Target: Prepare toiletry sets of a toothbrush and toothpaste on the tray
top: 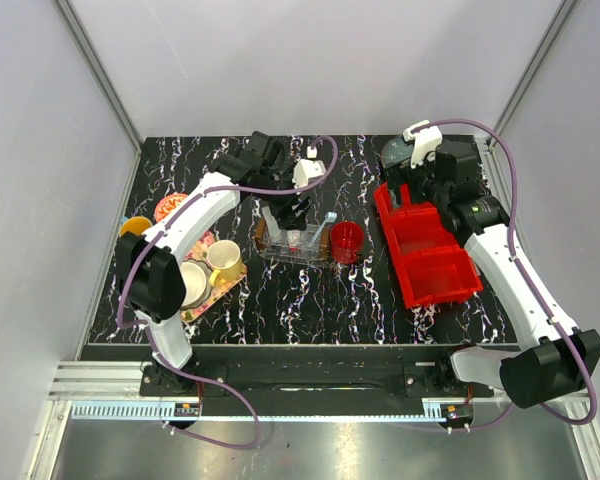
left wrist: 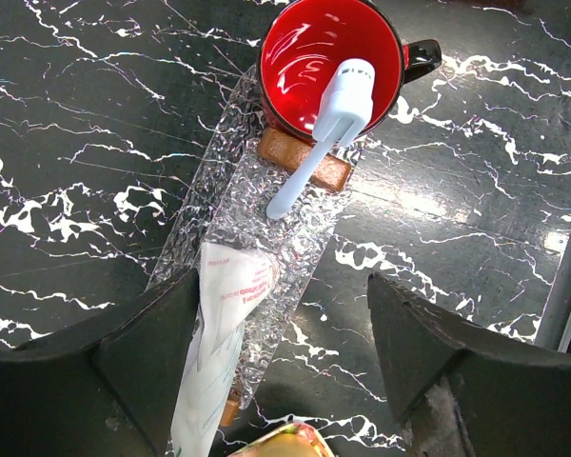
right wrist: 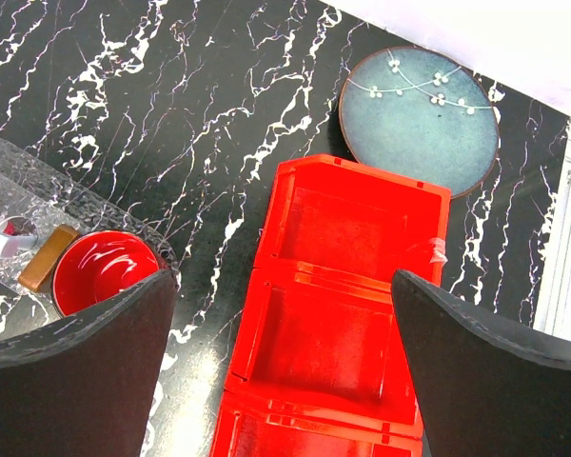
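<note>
Seen from overhead, the left arm hides much of the tray, and a finger covers part of the toothpaste lying in it. The toothbrush lies there too, its thick end beside the red mug. The left claw and the right claw both gape wide and grip nothing.

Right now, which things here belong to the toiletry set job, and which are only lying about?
Belong to the job: toothbrush, toothpaste tube, clear tray.
Only lying about: red mug, red bin, blue-grey plate, flowery tray, yellow cup.
</note>
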Tool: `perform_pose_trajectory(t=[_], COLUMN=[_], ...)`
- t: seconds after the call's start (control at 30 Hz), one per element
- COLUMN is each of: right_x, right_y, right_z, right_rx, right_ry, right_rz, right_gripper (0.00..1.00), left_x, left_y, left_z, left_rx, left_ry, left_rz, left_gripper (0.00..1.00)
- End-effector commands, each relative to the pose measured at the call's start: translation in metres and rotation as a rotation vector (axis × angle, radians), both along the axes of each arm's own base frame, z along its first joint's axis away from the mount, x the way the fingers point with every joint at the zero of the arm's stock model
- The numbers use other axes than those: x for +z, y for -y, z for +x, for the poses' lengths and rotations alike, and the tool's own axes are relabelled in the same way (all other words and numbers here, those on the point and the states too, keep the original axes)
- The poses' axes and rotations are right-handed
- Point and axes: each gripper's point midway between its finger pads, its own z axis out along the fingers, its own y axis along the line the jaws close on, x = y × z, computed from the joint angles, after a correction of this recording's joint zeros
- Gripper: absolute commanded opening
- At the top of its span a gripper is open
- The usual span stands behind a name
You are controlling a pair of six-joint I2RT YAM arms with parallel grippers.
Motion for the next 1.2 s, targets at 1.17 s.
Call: perform_pose_trajectory(t=[1.17], right_x=[0.015], right_y=[0.005], right_z=[-0.003], right_rx=[-0.01], right_ry=[0.044], right_rz=[-0.003], right_gripper=[1.0], left_x=[0.037], left_y=[-0.004], left_z=[-0.014], left_rx=[-0.004], left_ry=[0.122], left_rz=[-0.029], left_gripper=[0.77])
